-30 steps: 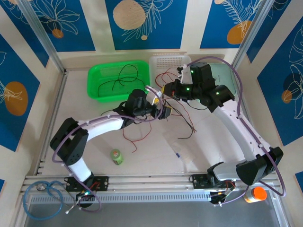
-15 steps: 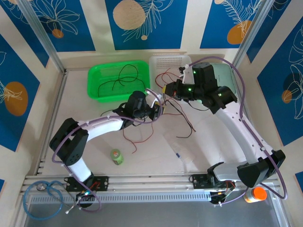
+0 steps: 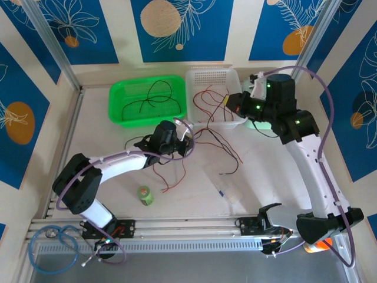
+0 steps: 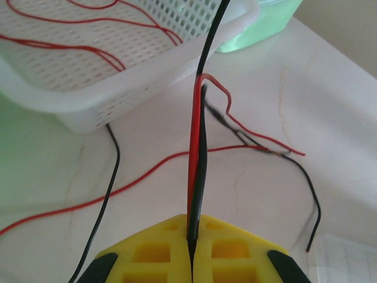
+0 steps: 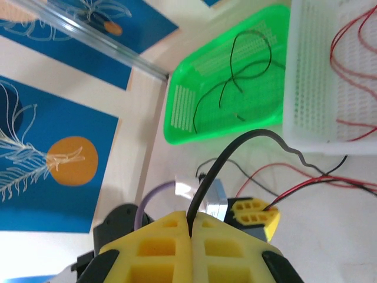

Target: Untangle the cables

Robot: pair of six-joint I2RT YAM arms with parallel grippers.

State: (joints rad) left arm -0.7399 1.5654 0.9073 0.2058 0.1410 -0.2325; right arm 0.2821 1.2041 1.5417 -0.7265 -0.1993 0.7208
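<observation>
The cables are thin red and black wires. My left gripper (image 3: 190, 142) (image 4: 192, 223) is shut on one red cable (image 4: 192, 147) and one black cable (image 4: 202, 154), which run together up from its yellow fingers. My right gripper (image 3: 228, 105) (image 5: 191, 218), over the white basket (image 3: 195, 75), is shut on a black cable (image 5: 235, 143). That cable arcs down toward the left gripper (image 5: 255, 216). A loose tangle of red and black strands (image 3: 219, 143) lies on the table between the arms. More red cables (image 3: 207, 97) lie in the white basket. Black cables (image 3: 154, 94) lie in the green tray (image 3: 118, 88).
A small green bottle (image 3: 145, 195) stands near the left arm's base. A clear plastic bag (image 3: 227, 186) lies at centre front. A red strand (image 3: 172, 175) trails across the table below the left wrist. A blue coiled hose (image 3: 56, 239) and an orange-capped item (image 3: 318, 242) sit at the near rail.
My left gripper has shut on the red and black cables and drawn slightly left. My right gripper has moved right and back with its black cable, stretching the wires apart.
</observation>
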